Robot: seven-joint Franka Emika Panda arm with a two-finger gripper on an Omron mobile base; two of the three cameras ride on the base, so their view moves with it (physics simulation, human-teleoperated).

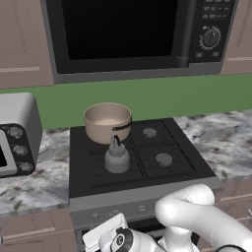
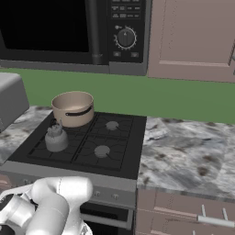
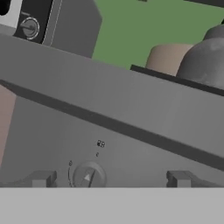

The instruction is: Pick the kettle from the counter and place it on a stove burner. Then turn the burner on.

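From the left base view, the kettle (image 1: 117, 156) already stands on the front-left stove burner (image 1: 106, 165) of the black stove top (image 1: 194, 162), just in front of the tan saucepan (image 1: 107, 122) at the back-left corner. The marbled counter (image 1: 226, 140) runs off on both sides, with a toaster oven (image 1: 17, 133) on its left stretch. The arm bends low before the stove's front edge.

From the right base view, the kettle (image 2: 56, 137) sits well inside the stove top, upright, apart from the front edge; placing looks done, and turning the burner on remains.

In the hand view, the gripper (image 3: 109, 179) faces the grey control panel (image 3: 131, 109), its two tips spread wide and holding nothing. A round knob (image 3: 89, 177) lies between them, nearer the left tip. To do this step well, the hand should shift to centre that knob, close squarely on it, then rotate about the knob's own axis.
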